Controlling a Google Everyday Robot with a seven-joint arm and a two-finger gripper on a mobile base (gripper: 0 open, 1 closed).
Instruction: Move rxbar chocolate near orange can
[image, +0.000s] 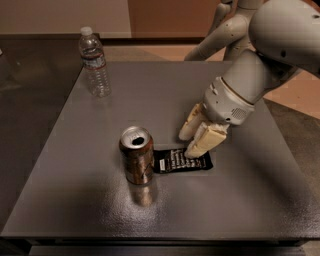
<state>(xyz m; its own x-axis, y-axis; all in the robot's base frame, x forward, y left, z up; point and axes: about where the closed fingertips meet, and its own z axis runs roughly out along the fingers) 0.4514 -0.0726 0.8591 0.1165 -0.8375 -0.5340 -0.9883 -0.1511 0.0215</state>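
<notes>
The rxbar chocolate (180, 161), a flat black wrapper with white text, lies flat on the grey table (90, 200), its left end right beside the orange can (136, 156). The can stands upright with its silver top and tab hole facing up. My gripper (187, 145) hangs just above the bar's right half, fingers pointing down and left. The fingers (206, 141) are spread apart with nothing between them; the lower fingertip is at or just above the wrapper. The arm covers the bar's far right top edge.
A clear plastic water bottle (94, 62) stands upright at the table's back left corner. The robot's arm (260, 60) reaches in from the upper right. Dark floor lies to the left of the table, a carpet edge to the right.
</notes>
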